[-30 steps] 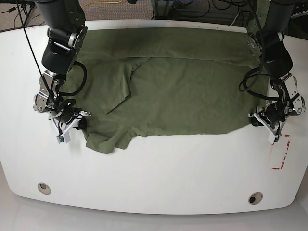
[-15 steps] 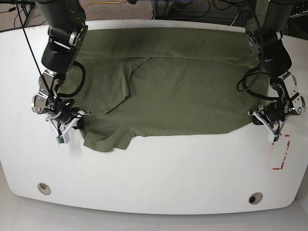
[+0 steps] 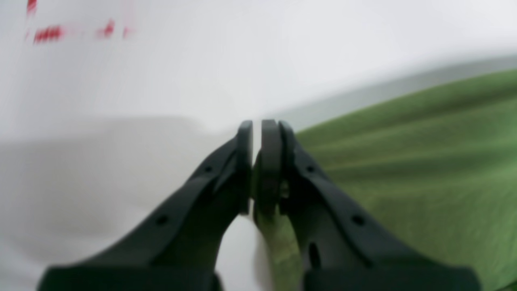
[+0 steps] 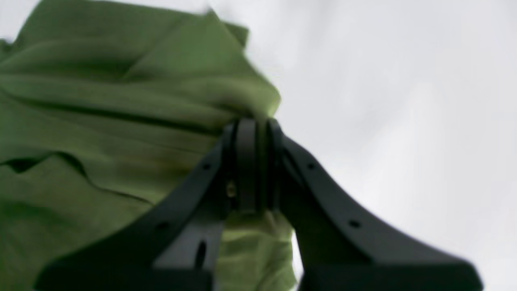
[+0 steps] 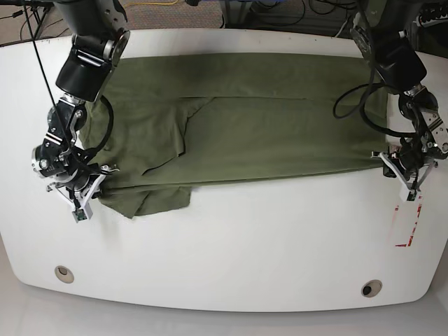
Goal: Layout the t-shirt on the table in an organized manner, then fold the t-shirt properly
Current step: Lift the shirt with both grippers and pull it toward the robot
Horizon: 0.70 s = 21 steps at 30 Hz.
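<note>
The olive-green t-shirt (image 5: 266,133) lies stretched across the far half of the white table (image 5: 231,252), one sleeve folded over near its left part and a crumpled flap at the front left corner. At the shirt's left edge, my right gripper (image 5: 101,180) is shut on the cloth. The right wrist view shows that gripper (image 4: 252,123) pinching a bunched fold of the t-shirt (image 4: 121,101). My left gripper (image 5: 389,162) is shut on the shirt's right front corner. In the left wrist view, a strip of the t-shirt (image 3: 404,161) is caught between the fingertips of that gripper (image 3: 256,125).
Two round grommet holes (image 5: 64,273) (image 5: 372,288) sit near the table's front edge. A red-and-white tape rectangle (image 5: 409,224) lies just in front of my left gripper and is a blur in the left wrist view (image 3: 48,33). Cables hang behind the table.
Both grippers have risen and moved slightly apart, pulling the shirt taut. Its middle wrinkles have flattened and its front hem has moved away from the front edge.
</note>
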### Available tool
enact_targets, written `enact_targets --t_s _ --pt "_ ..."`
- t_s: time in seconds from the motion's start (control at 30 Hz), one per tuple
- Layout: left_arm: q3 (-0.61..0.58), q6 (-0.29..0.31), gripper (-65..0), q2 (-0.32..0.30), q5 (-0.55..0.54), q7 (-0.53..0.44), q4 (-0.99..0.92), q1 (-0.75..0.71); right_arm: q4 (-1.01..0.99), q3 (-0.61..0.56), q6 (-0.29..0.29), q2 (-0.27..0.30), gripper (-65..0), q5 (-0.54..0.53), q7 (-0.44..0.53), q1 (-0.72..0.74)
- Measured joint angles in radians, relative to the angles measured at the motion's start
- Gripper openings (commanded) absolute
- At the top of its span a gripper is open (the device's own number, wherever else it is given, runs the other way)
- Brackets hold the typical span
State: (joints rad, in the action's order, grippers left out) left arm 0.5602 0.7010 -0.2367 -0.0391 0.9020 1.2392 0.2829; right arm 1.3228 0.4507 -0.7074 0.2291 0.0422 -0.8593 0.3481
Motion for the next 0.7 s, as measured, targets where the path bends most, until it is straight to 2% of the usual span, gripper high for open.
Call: enact_targets --t_s 0.53,0.7 --pt "0.002 -0.003 -63.7 -0.003 0.003 0.018 0.229 -0.091 0.371 0.001 0.005 0.0 -62.1 0.004 -0.186 -0.177" --pt "0.002 -0.003 -63.3 -0.003 0.004 0.018 0.266 -0.103 0.451 0.003 0.008 -0.009 -62.0 0.006 -0.197 -0.229"
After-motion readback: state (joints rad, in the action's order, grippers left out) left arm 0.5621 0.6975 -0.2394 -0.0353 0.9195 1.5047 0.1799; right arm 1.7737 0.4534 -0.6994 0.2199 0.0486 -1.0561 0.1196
